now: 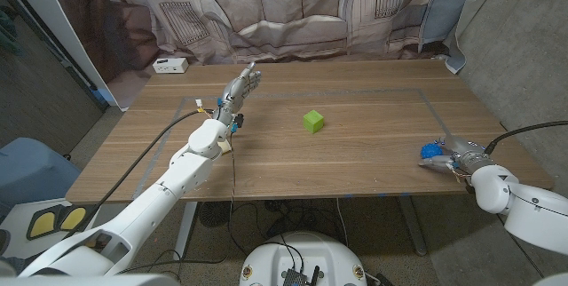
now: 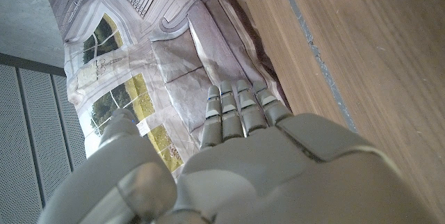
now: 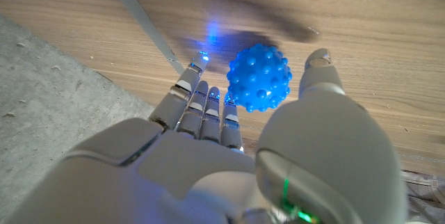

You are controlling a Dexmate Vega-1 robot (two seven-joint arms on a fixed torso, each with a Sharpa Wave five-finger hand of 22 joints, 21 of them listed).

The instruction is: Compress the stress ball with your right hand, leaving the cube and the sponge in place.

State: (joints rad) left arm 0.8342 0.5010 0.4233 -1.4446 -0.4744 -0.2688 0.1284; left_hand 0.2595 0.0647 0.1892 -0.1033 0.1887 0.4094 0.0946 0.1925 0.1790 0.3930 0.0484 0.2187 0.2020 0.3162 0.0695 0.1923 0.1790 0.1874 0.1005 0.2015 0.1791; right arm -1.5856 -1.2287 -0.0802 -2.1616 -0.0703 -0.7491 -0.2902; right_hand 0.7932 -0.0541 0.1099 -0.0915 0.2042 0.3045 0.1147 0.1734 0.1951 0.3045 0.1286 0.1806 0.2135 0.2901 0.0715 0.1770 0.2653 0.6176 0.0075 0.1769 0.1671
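The right hand (image 1: 448, 154) is sitting at the near right edge of the table (image 1: 373, 170), its fingers (image 3: 201, 109) and thumb spread around the blue stress ball (image 3: 259, 78) — not yet pressing it. Further in, the green cube (image 1: 312, 122) is standing alone. The left hand (image 1: 241, 85) is hovering beyond, fingers straight — holding nothing.

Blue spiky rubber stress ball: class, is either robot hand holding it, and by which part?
Not yet held: the blue spiky rubber stress ball sits between the right robot hand thumb and fingers, unsqueezed.
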